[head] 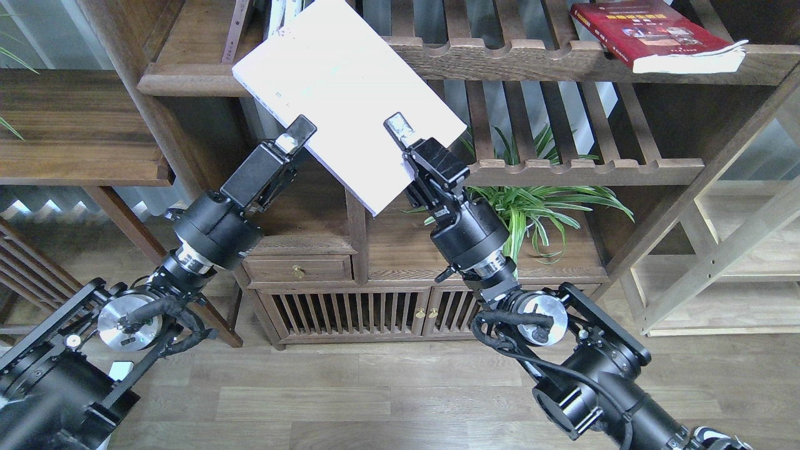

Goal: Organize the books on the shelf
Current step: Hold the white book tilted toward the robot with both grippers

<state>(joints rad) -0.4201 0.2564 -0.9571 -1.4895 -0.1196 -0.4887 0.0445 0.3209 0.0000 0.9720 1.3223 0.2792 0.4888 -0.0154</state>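
Observation:
My right gripper (400, 132) is shut on the lower right edge of a thick plain white book (347, 87), holding it tilted in the air in front of the right end of the dark solid shelf (187, 80). The fingertips of my left gripper (300, 134) reach the book's lower left edge; I cannot see how far its fingers stand apart. A red book with a photo cover (656, 34) lies flat on the slatted shelf at the upper right.
Thin upright books (275, 19) stand on the solid shelf behind the white book. A vertical post (356, 225) divides the cabinet. A green plant (537, 200) sits under the slatted shelf (562, 169). Drawers and slatted doors (350, 312) are below.

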